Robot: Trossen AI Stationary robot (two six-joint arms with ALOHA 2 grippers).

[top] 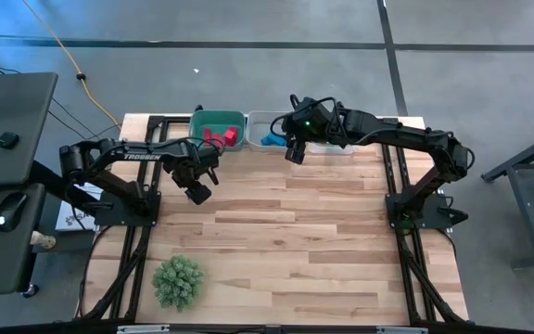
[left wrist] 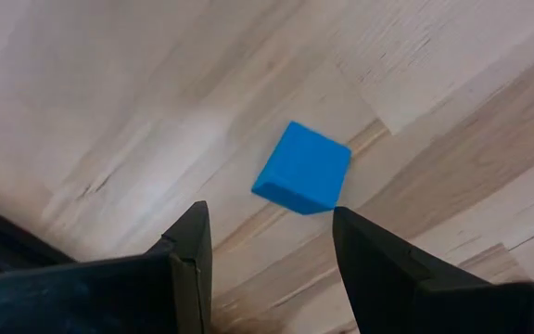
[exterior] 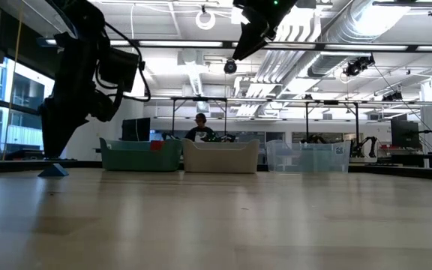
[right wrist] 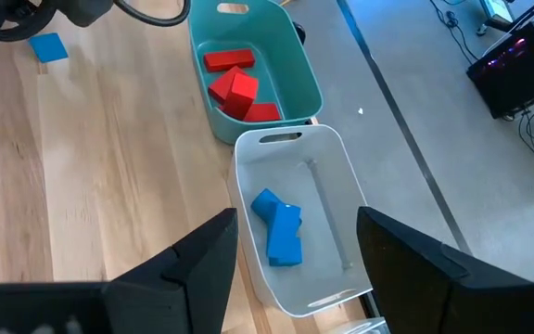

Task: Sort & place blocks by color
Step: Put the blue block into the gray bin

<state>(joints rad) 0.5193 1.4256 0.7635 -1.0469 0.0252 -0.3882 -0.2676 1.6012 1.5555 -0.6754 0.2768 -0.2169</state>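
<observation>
A blue cube (left wrist: 302, 169) lies flat on the wooden table, seen also in the low view (exterior: 53, 170) and the right wrist view (right wrist: 47, 46). My left gripper (left wrist: 267, 218) hovers open just above it, fingers either side and apart from it (top: 197, 193). My right gripper (right wrist: 295, 223) is open and empty, high over the white bin (right wrist: 341, 176), which holds two blue blocks (right wrist: 281, 234). The teal bin (right wrist: 304, 74) beside it holds red blocks (right wrist: 237, 88). In the high view the left gripper hides the cube.
Three bins stand in a row at the table's far edge: teal (top: 198, 128), white (top: 260, 122) and a clear one (exterior: 306, 156). A green spiky ball (top: 178, 281) sits near the near left corner. A person shows behind the bins (exterior: 199, 129).
</observation>
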